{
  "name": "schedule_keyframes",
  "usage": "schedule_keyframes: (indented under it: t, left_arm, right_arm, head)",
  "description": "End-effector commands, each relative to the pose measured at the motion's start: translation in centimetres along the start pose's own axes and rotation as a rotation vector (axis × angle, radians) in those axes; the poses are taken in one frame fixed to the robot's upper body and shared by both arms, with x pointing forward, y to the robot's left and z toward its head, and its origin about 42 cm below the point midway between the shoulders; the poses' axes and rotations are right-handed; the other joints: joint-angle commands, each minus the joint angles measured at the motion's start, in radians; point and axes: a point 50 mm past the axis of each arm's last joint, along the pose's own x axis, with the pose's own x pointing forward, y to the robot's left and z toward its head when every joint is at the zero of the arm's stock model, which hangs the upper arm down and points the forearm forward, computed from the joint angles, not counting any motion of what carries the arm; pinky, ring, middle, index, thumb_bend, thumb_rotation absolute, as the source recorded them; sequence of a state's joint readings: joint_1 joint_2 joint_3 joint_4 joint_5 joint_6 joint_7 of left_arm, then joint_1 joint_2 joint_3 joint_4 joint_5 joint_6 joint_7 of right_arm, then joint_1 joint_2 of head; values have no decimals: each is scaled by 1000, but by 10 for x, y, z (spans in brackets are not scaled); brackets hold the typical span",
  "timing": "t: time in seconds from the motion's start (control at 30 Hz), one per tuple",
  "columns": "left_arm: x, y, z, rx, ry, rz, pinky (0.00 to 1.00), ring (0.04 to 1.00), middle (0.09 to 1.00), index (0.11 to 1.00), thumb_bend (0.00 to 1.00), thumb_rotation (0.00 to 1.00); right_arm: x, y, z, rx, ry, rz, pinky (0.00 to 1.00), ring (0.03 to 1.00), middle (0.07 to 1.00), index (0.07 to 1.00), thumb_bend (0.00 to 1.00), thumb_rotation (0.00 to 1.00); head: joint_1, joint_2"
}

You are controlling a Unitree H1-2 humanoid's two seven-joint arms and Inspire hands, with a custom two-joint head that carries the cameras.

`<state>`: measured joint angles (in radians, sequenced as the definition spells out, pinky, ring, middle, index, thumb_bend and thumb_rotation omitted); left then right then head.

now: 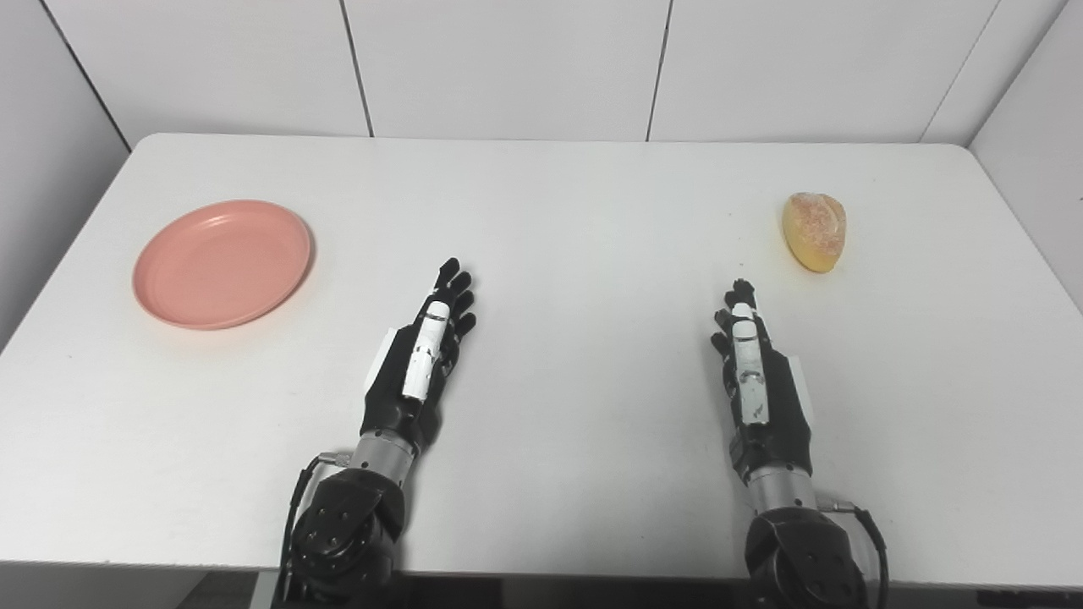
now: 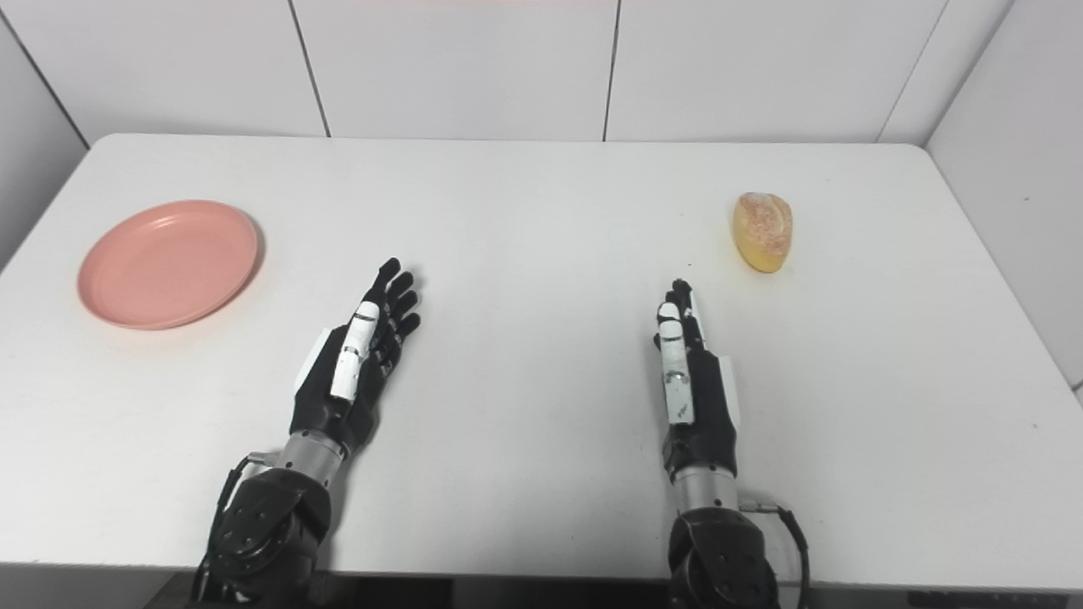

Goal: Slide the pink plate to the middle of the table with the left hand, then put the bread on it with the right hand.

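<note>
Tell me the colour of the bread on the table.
The bread is golden yellow with a paler, whitish dusted top; the left eye view shows it best.

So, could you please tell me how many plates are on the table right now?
1. The pink plate sits on the white table at its left side, empty, beyond and left of the left robot hand. Nothing in view could hide another.

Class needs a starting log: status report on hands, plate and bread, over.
Left hand and right hand open, empty. Pink plate far left, bread far right, both untouched. Nothing in the way.
</note>
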<state>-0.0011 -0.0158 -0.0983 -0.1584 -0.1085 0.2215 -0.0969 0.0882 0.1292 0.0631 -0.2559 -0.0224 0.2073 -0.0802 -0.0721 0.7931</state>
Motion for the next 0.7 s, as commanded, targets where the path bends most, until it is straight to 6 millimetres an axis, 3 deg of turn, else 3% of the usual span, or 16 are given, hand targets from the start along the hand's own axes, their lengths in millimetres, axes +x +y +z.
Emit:
schedule_keyframes:
  t: [0.0,0.67]
  left_arm:
    - [7,-5,7,3,-29,-16,1000,997,1000,1000,385,1000]
    - [7,-5,7,1,-29,-16,1000,999,1000,1000,382,1000]
  right_arm:
    - [-1,1,2,3,-33,-3,982,969,979,975,235,1000]
    - [-1,1,2,2,-30,-6,981,969,979,975,226,1000]
  head:
    - [0,0]
    - [0,-1]
